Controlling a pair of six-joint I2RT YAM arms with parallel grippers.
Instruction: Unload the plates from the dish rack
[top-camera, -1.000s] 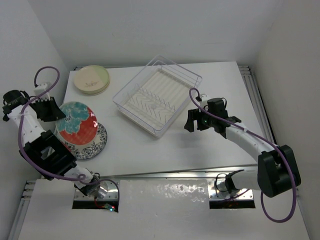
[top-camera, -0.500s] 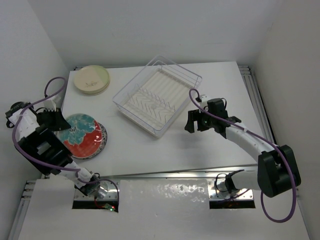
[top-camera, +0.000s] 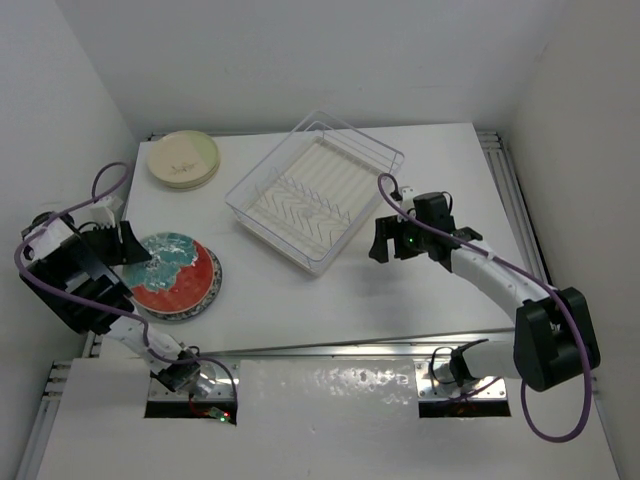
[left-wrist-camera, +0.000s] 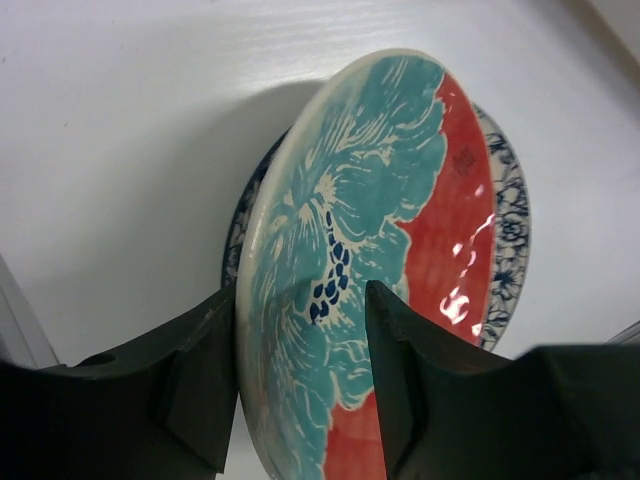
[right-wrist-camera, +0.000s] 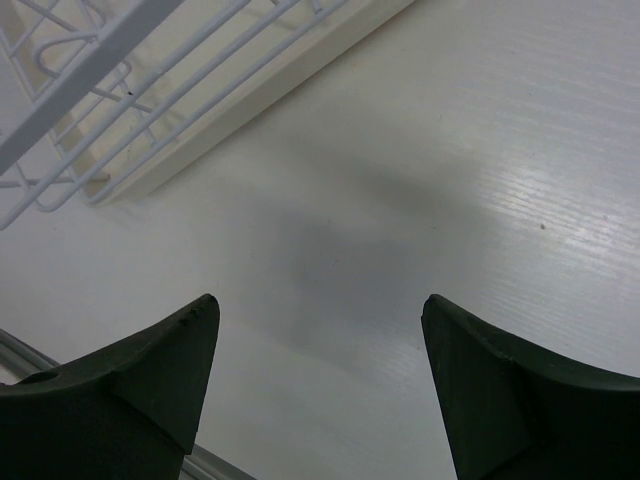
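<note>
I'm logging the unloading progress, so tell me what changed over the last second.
The left gripper lowered the red-and-teal plate from a steep tilt to nearly flat on the blue floral plate. Its jaws have opened around the rim, apparently letting go. The right gripper, open beside the dish rack, the rack itself and the cream plates stayed put.

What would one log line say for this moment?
left tool: open, astride red-and-teal plate on blue-patterned plate | right tool: open, over table beside rack | rack: no plates

White table (top-camera: 300, 300) between plain white walls (top-camera: 300, 60)
</note>
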